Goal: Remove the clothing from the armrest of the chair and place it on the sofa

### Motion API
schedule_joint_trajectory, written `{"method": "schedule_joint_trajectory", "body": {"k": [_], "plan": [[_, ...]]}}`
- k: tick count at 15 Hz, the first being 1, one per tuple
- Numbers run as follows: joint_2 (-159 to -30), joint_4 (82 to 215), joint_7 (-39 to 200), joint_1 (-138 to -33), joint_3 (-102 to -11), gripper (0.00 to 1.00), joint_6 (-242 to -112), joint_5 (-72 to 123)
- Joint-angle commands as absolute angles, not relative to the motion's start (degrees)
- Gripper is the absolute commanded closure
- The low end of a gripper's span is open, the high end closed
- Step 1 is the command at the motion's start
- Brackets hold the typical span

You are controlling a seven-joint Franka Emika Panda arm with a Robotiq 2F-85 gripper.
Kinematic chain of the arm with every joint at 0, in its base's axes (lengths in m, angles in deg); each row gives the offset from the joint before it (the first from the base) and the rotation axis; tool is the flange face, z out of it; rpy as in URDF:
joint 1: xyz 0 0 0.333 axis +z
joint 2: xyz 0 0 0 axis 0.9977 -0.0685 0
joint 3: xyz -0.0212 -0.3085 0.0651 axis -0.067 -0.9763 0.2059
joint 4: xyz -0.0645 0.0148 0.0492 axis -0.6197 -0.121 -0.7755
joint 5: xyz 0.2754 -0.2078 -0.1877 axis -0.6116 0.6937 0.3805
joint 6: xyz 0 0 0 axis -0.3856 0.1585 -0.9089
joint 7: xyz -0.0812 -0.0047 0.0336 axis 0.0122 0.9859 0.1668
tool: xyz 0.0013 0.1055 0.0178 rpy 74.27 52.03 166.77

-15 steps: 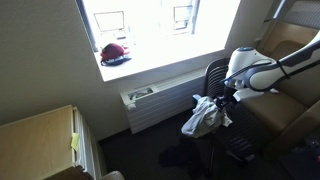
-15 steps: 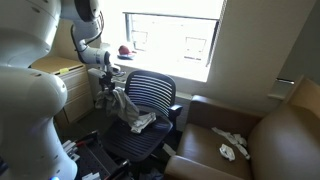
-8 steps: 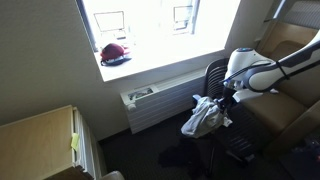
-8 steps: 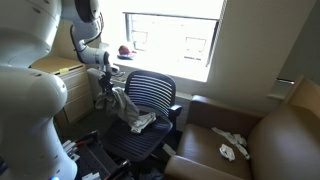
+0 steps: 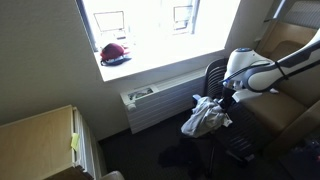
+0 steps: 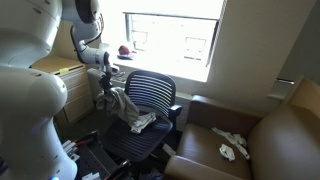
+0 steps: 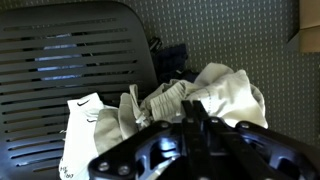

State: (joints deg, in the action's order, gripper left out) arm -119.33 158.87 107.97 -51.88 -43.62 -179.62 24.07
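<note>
The clothing is a pale crumpled garment draped over the armrest of the black mesh office chair, and it hides the armrest itself. It shows in both exterior views, bunched at the chair's side. My gripper reaches down onto the top of the pile, its two black fingers pressed together with a fold of the clothing pinched between the tips. In an exterior view the gripper sits right above the cloth. The brown leather sofa stands beside the chair.
A white item lies on the sofa seat. Under the window, a radiator runs along the wall, and a red cap sits on the sill. A wooden cabinet stands near the wall. The chair's black base shows on the carpet.
The jaws have closed from wide open to fully shut on the top of the clothing. The arm and the cloth have barely shifted.
</note>
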Motion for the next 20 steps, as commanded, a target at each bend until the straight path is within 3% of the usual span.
{"method": "schedule_joint_trajectory", "body": {"k": [1,10,15,16,17,20], "plan": [[-119.5,155.9,105.8,-51.7,-43.7,0.99,-178.4,24.2],[-96.0,158.2,119.1,-45.6,-54.2,0.99,-172.3,50.9],[-82.1,162.7,129.4,-52.5,-50.8,0.99,-163.2,54.2],[-78.6,168.8,119.1,-56.8,-48.8,0.99,-170.6,46.5],[-85.5,159.4,126.3,-55.3,-47.5,0.99,-165.3,52.8],[-83.4,160.8,125.2,-58.7,-44.8,0.99,-165.5,52.0]]}}
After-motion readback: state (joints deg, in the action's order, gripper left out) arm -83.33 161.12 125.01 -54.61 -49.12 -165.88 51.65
